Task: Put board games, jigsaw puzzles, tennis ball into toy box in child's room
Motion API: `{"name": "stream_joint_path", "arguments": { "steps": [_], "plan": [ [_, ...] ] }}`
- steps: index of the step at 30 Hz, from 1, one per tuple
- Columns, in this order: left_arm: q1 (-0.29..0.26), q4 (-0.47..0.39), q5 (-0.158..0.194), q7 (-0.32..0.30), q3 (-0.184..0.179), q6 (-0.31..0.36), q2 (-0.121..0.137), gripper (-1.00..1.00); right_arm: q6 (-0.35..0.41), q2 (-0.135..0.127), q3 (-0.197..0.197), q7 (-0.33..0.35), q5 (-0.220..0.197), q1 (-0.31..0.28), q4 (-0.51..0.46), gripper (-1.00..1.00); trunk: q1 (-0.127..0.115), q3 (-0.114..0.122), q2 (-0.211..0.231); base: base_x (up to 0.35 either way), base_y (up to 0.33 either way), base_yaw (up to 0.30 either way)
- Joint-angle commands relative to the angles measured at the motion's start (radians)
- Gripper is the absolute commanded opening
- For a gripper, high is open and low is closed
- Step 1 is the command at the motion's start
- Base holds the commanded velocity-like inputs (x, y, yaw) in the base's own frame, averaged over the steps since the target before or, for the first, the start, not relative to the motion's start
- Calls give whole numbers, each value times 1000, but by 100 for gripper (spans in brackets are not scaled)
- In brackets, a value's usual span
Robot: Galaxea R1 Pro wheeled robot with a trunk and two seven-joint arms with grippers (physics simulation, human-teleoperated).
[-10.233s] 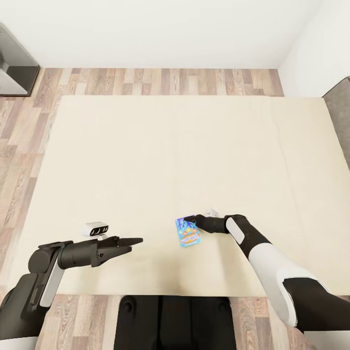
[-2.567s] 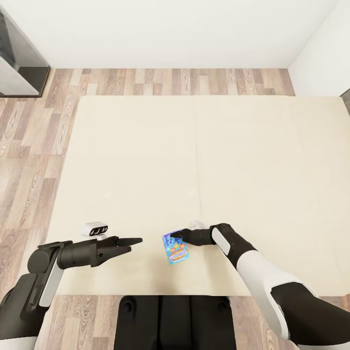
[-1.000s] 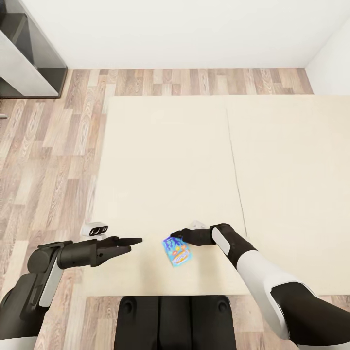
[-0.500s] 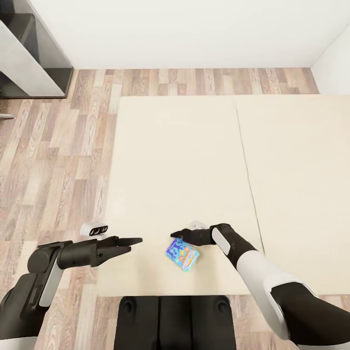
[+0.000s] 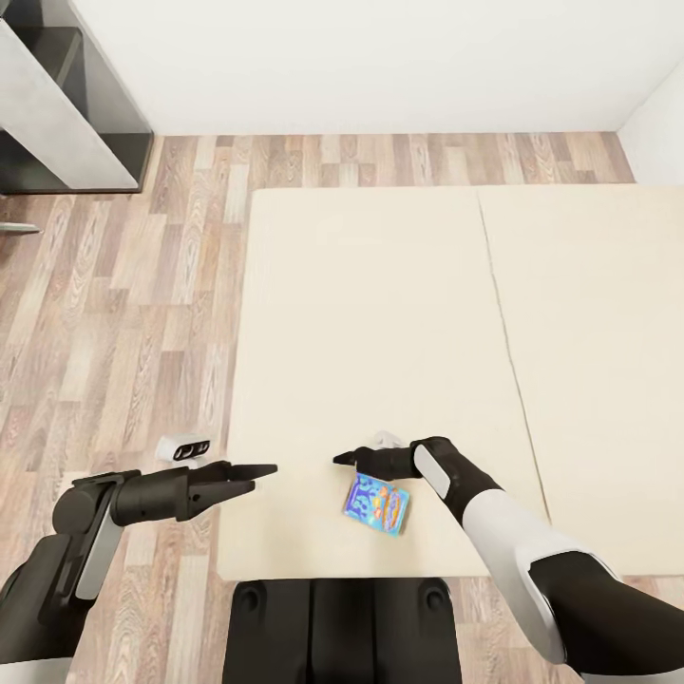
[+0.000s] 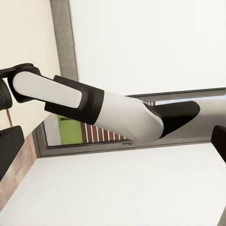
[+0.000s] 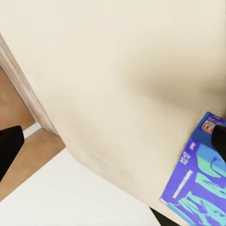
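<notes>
A small blue board game (image 5: 377, 503) lies flat on the cream bed (image 5: 380, 313), close to the bed's near edge. My right gripper (image 5: 345, 460) hovers just beyond and to the left of it, open, with nothing between its fingers. In the right wrist view the game (image 7: 200, 188) shows at a corner, off to one side of the open right gripper (image 7: 114, 143). My left gripper (image 5: 256, 475) is open over the bed's left edge, empty. In the left wrist view the left gripper (image 6: 114, 146) faces my right forearm (image 6: 108, 110). The toy box, jigsaw puzzles and tennis ball are out of view.
Wood-plank floor (image 5: 114, 313) runs left of and behind the bed. A grey-topped unit with a dark shelf section (image 5: 57, 114) stands at the far left by the white wall (image 5: 361, 57). A seam (image 5: 508, 332) splits the mattress into two panels.
The whole view has swung, so the bed sits further right in the picture. The blue game, at my right fingertips before, now lies apart from them, nearer to me and turned.
</notes>
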Motion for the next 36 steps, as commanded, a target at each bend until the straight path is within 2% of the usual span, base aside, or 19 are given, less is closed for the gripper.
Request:
{"name": "stream_joint_path", "arguments": {
  "steps": [1, 29, 36],
  "plan": [
    [0, 0, 0, -4, 0, 11, 0, 100, 3, 0, 3, 2, 0, -1, -1, 100, 1, -1, -2, 0, 77, 0],
    [0, 0, 0, -4, 3, 11, 2, 100, 18, -20, 6, 2, 1, 0, 1, 100, 1, -1, -2, 0, 7, 0],
    [0, 0, 0, -4, 2, 11, 2, 100, 17, -37, 6, 5, 1, 8, 0, 100, 1, -1, -2, 0, 0, 0]
  ]
}}
